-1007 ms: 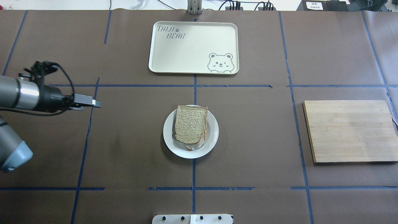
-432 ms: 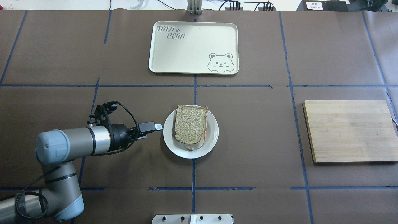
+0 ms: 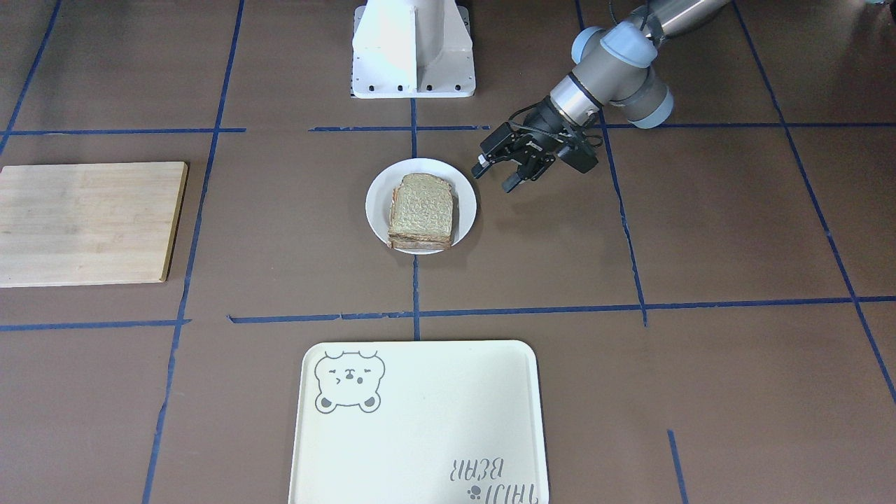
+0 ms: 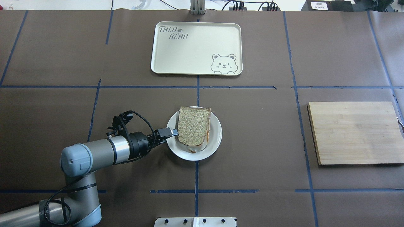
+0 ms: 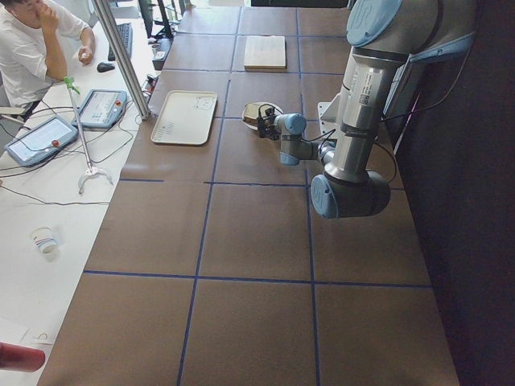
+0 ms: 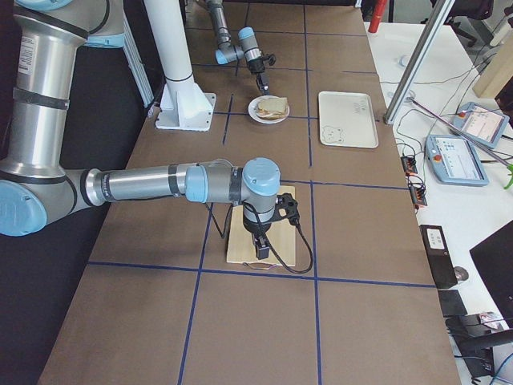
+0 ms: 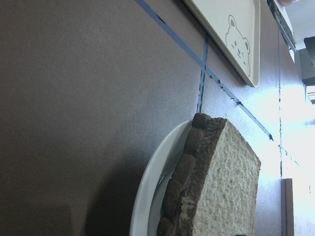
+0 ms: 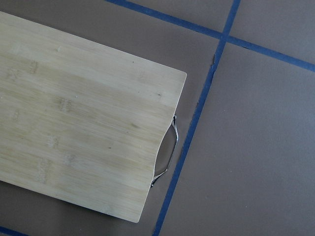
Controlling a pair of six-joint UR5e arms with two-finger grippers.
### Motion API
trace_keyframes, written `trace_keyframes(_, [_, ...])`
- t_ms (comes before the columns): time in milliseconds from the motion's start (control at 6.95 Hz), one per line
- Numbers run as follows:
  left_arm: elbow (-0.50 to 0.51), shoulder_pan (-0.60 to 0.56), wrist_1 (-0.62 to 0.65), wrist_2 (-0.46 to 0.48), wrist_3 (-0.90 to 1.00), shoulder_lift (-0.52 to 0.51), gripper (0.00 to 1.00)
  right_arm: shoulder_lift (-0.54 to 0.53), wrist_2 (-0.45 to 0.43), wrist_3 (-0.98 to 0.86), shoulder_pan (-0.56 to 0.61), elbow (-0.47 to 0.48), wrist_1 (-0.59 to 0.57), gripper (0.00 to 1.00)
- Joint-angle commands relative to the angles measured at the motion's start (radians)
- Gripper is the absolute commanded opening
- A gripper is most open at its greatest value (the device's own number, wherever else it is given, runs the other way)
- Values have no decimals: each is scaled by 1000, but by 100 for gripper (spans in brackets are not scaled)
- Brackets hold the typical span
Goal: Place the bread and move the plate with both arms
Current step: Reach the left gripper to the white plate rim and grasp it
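Front-facing: showed black two-finger left gripper (image 3: 493, 180) spread wide, empty; small round white plate (image 3: 376, 203) just ahead of its tips, grainy tan bread slice (image 3: 422, 206) already on it. Overhead: tips over plate rim. Right side: right gripper (image 6: 260, 252) over pale wooden board (image 6: 237, 245), opening impossible to tell. Judged: plate move remaining.

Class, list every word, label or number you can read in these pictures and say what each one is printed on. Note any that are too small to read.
"TAIJI BEAR": printed on the tray, in its top-left corner in the overhead view, with a paw mark beside it.
White label beyond the table's far edge: too small to read.
Sticker on the left arm: too small to read.
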Motion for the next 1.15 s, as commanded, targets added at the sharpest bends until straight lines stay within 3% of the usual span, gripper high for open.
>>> trace_keyframes(0, [13,2,-13,3,-7,-3,45,0,0,0,0,0,0,100])
trace_keyframes(432, [34,8,-13,2,-7,-7,33,0,0,0,0,-2,0,100])
trace_keyframes(863, [54,27,-13,2,-5,-29,32,-2,0,0,0,-3,0,100])
trace_keyframes(1007, [54,28,-13,2,-5,-30,19,-2,0,0,0,-2,0,100])
